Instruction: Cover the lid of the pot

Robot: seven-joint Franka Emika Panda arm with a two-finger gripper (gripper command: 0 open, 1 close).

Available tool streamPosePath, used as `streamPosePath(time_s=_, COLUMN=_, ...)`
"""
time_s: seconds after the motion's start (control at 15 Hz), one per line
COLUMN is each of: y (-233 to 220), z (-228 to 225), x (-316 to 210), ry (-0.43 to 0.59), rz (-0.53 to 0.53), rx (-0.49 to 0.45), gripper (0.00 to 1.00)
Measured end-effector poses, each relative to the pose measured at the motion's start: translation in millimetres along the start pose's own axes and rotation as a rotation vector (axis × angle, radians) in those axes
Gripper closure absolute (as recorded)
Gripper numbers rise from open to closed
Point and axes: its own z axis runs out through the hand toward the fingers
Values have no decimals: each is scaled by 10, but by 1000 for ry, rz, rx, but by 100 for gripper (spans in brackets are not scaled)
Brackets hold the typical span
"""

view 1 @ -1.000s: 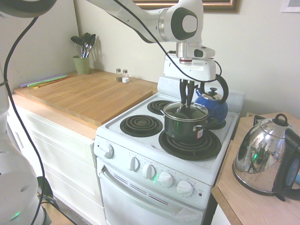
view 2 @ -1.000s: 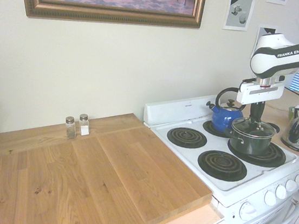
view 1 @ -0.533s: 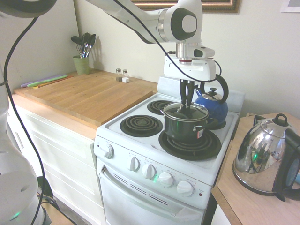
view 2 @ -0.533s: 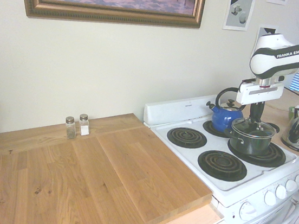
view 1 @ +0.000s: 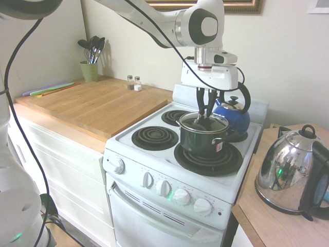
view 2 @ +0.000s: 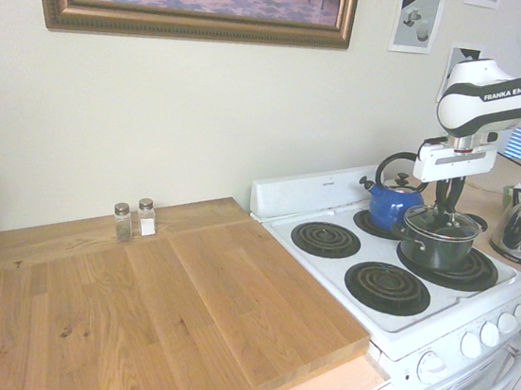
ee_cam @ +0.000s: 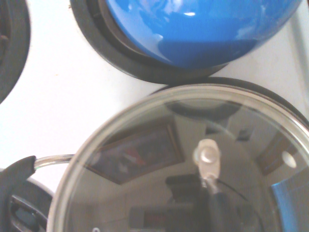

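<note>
Lid on pot, hand just above it

Pot (view 1: 204,138) stands on the stove's (view 1: 154,162) near right burner with the glass lid (view 1: 203,122) seated flat on its rim; the hand (view 1: 206,114) hangs over the lid's middle, fingers spread a little and gripping nothing; blue kettle (view 1: 234,116) sits on the far right burner just behind

The arm (view 2: 501,91) carries the words "FRANKA EMIKA" in white letters on a dark band, seen in the second exterior view. The pot (view 1: 201,136) has a small white-red label, too small to read.
</note>
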Motion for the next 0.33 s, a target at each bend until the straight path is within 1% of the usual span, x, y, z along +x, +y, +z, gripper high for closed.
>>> streamPosePath(time_s=0.13, y=44, z=-68, x=22, ry=-2, rz=10, rx=4, gripper=0)
streamPosePath(time_s=0.33, y=161, z=-468, x=4, ry=-6, rz=25, rx=59, gripper=0)
